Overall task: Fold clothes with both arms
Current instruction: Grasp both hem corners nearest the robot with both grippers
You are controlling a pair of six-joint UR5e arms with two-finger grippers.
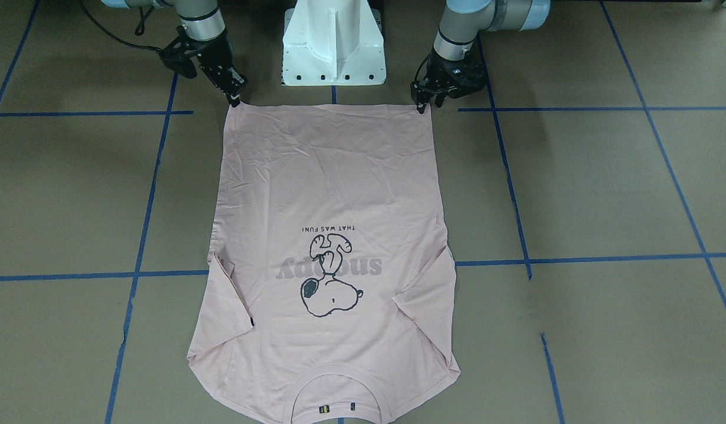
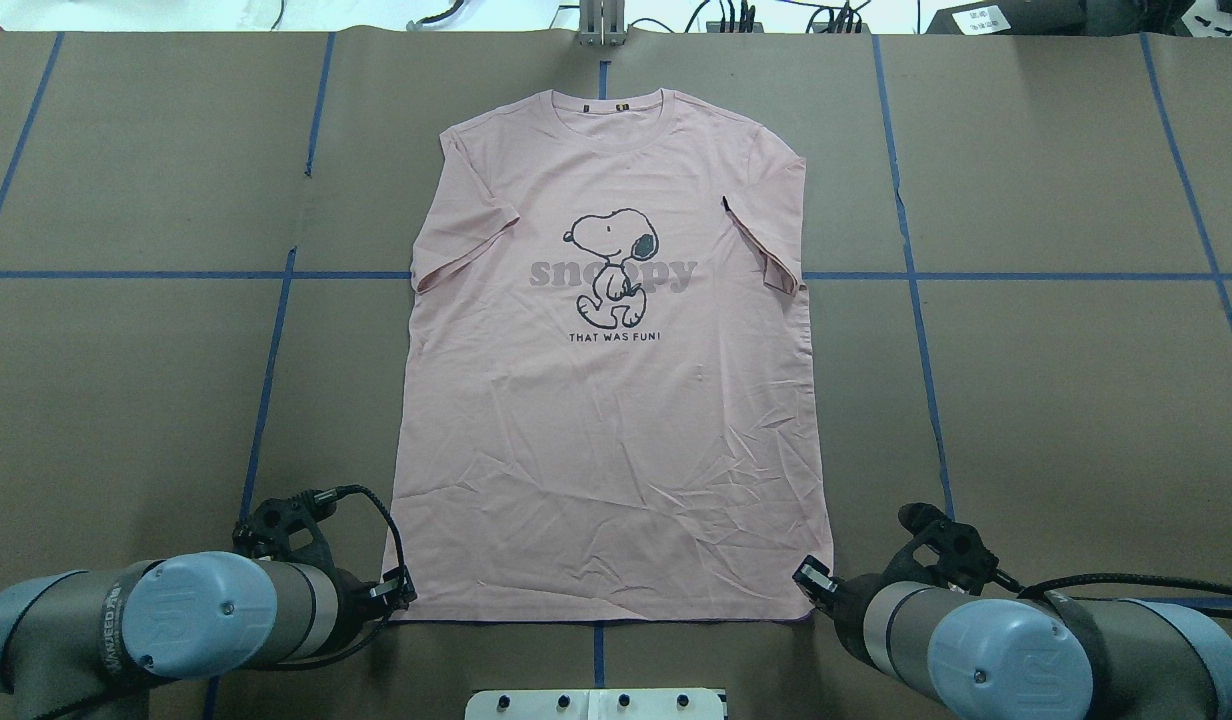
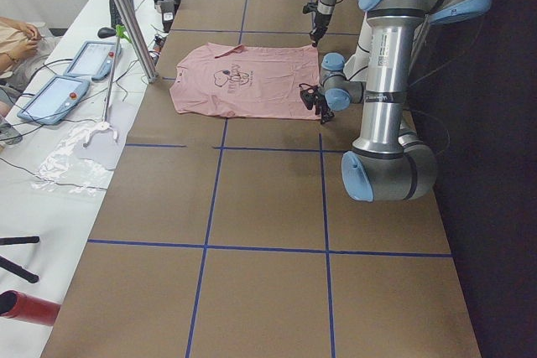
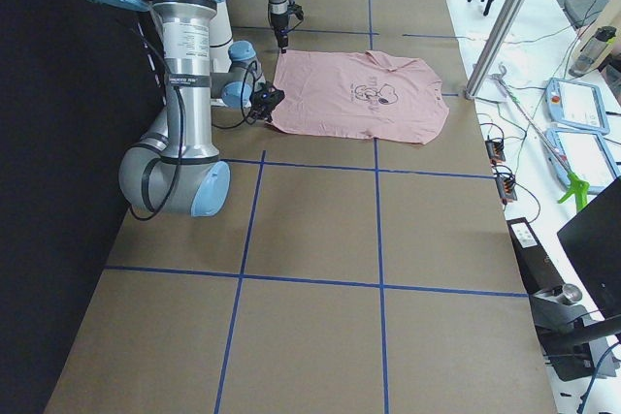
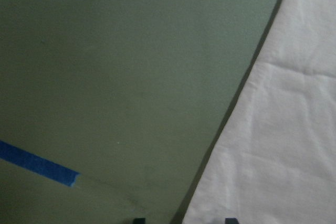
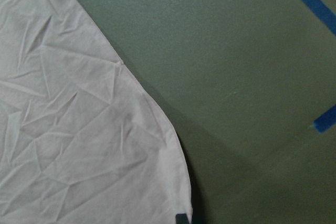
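"On that big brown table (image 2: 1056,400), the one crossed with blue tape lines (image 2: 266,380), what have they got laid out?"

"The arms catch your eye first. The left arm (image 2: 176,615) and the right arm (image 2: 1016,660) reach down on either side of the white pedestal (image 1: 333,47). Between them the pink T-shirt (image 2: 616,450) lies flat and face up. Its hem is toward the robot, its collar (image 2: 606,115) is at the far edge, and its sleeves lie in against its sides."

"And the grippers?"

"The left gripper (image 1: 423,105) sits at the hem corner on its own side. Its wrist camera shows the jaws parted, with the corner of cloth lying between them and not pinched. The right gripper (image 1: 236,99) is at the other hem corner. Its jaws are drawn close together on the cloth, and the hem curls up off the table toward them."

"Anything smaller?"

"The Snoopy print (image 2: 611,268) is on the chest, over grey lettering, with a short dark line of words beneath. The cloth is creased nearer the hem."
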